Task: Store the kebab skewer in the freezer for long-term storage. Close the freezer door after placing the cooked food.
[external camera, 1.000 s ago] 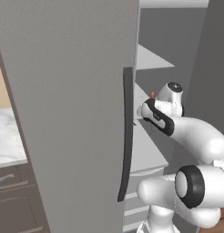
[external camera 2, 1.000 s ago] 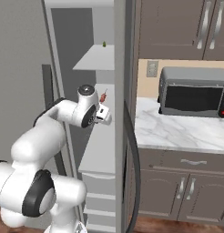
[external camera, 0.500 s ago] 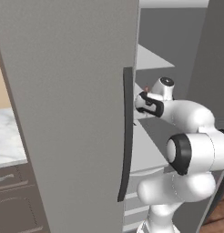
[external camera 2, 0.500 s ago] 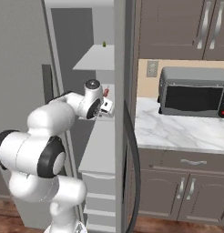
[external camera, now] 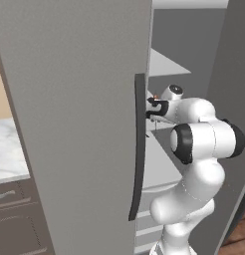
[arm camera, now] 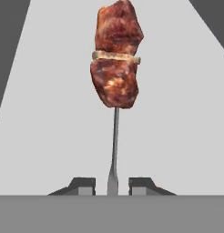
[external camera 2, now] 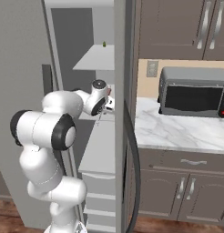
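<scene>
Kebab skewer (arm camera: 115, 68) pinched in the closed gripper (arm camera: 113, 185) inside the freezer (external camera 2: 82, 41).
Its meat end hangs over a bare white shelf (arm camera: 177, 118); the open freezer door (external camera: 79, 124) stands close beside the arm.

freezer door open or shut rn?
Open. The freezer door stands swung out, white shelves show behind it, and the gripper reaches inside with the skewer.
</scene>
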Tool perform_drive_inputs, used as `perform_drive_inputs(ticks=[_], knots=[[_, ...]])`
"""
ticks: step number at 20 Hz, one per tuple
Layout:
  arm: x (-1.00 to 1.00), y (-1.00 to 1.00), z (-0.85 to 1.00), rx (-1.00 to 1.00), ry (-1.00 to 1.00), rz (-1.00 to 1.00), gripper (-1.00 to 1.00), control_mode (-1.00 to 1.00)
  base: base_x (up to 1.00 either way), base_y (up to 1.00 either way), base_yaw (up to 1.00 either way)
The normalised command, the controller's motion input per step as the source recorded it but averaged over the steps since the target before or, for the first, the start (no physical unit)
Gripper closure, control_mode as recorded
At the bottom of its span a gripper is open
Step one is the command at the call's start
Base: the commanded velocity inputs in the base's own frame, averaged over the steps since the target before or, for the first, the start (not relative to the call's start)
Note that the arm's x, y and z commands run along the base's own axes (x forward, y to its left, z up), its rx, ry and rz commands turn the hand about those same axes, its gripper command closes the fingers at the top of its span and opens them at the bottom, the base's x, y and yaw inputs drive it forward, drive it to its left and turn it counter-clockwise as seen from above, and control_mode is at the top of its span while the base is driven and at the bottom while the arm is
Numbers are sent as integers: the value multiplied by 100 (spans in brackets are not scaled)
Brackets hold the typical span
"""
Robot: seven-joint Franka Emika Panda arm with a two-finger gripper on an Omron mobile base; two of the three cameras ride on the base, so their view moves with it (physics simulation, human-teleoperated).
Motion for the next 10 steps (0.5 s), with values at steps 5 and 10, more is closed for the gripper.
perform_drive_inputs(ticks=[5,10], knots=[[48,-17,-8,0,0,6,100,-100,0,0,0],[32,0,-15,0,0,1,100,-100,0,0,0]])
